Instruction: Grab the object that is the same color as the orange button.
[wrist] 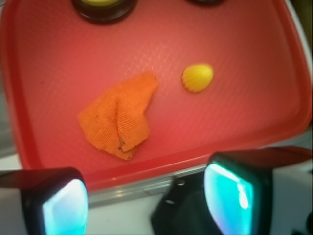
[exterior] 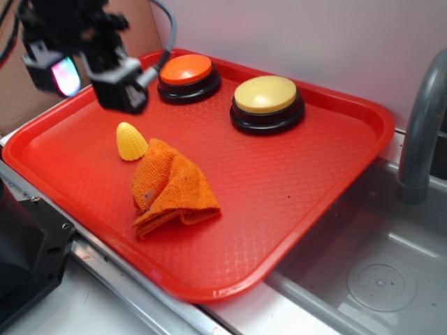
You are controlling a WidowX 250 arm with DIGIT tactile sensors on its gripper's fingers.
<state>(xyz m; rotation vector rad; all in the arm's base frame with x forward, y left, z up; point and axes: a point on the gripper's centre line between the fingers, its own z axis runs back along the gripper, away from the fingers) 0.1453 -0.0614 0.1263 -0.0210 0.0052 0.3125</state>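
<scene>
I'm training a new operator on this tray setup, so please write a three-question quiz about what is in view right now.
1. True or false: the cloth lies touching the orange button.
2. What sits closest to the cloth? A) yellow button B) corn toy C) faucet
3. Fill in: the gripper has its fingers ____ with nothing between them.

Key: 1 false; 2 B; 3 open.
</scene>
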